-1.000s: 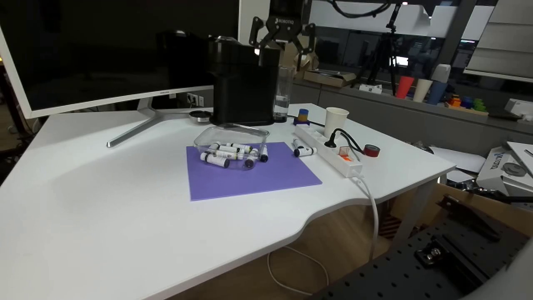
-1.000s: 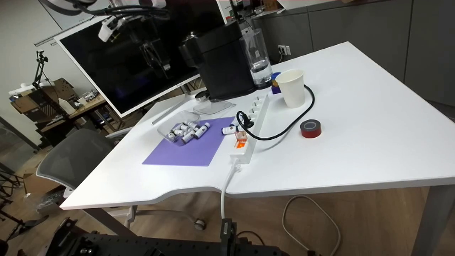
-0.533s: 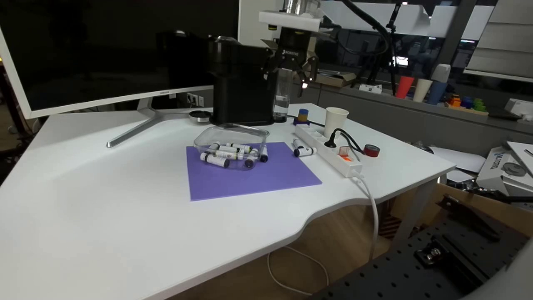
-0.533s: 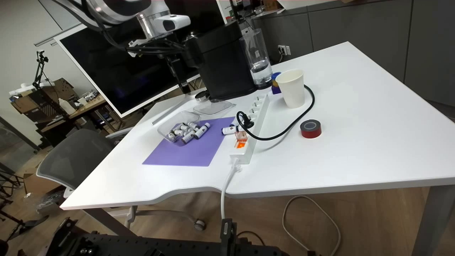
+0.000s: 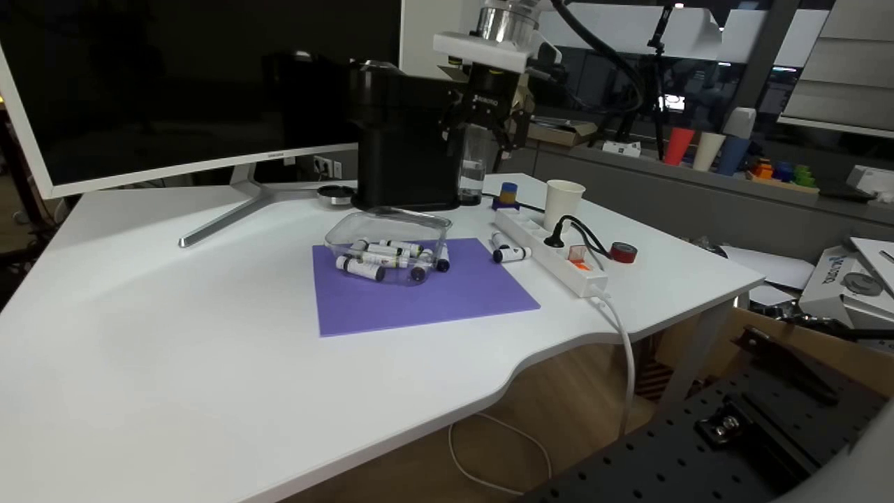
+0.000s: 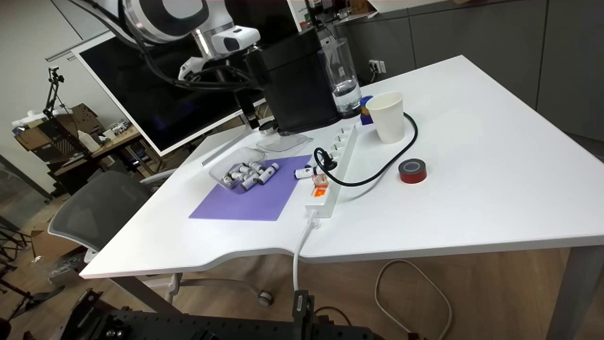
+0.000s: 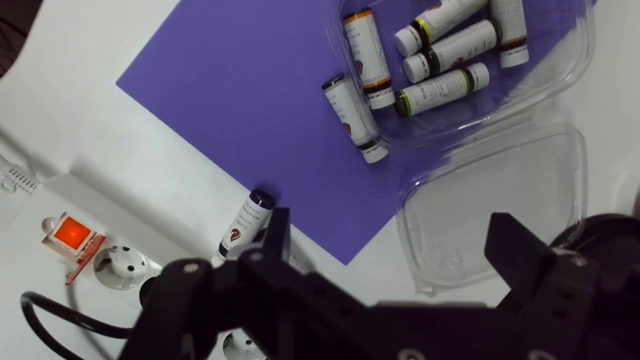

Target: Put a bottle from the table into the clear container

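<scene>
The clear container (image 5: 377, 222) stands on a purple mat (image 5: 419, 307) with several white-labelled bottles in it; it shows also in the wrist view (image 7: 584, 57). One bottle (image 7: 352, 117) lies at the container's wall, seemingly outside it. Two bottles lie on the table beside the power strip: one (image 5: 513, 254) shows well, also in the wrist view (image 7: 245, 225). The second (image 5: 500, 241) is partly hidden by a finger in the wrist view. My gripper (image 7: 391, 227) is open and empty, high above the table; in an exterior view (image 5: 482, 140) it is in front of the coffee machine.
A clear lid (image 7: 492, 210) lies beside the container. The white power strip (image 5: 548, 255) with a black plug and cable borders the loose bottles. A paper cup (image 5: 562, 202), a coffee machine (image 5: 412, 140) with water tank, a tape roll (image 5: 624, 252) and a monitor (image 5: 195, 84) stand around.
My gripper has come down and shifted slightly right in an exterior view, and the wrist has turned. It stays empty. The bottles and container have not moved.
</scene>
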Motion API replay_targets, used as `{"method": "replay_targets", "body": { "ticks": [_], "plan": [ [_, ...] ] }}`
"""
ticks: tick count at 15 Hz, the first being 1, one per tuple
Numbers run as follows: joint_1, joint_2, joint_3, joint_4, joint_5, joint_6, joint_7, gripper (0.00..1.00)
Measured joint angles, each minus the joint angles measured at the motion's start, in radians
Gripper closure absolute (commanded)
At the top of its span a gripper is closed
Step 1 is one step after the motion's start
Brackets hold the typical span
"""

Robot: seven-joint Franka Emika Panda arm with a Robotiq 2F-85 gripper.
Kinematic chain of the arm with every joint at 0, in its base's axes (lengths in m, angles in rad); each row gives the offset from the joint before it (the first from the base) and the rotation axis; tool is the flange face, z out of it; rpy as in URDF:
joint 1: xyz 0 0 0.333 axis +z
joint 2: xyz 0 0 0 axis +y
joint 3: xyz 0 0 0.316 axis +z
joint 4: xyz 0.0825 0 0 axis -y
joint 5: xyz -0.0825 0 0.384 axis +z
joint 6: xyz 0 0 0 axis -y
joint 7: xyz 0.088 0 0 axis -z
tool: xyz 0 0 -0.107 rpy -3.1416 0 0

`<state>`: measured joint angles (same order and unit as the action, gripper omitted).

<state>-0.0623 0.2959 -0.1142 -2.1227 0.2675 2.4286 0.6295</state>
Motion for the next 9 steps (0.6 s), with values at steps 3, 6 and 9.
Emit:
{"method": "replay_targets", "body": {
  "ticks": [3,6,9],
  "plan": [
    [-0.004,0.034,-0.008,-0.04,0.069,0.127,0.004,0.0],
    [-0.005,0.064,-0.009,-0.085,0.147,0.229,0.005,0.0],
    [-0.009,0.09,-0.008,-0.121,0.221,0.272,0.006,0.0]
  ]
}}
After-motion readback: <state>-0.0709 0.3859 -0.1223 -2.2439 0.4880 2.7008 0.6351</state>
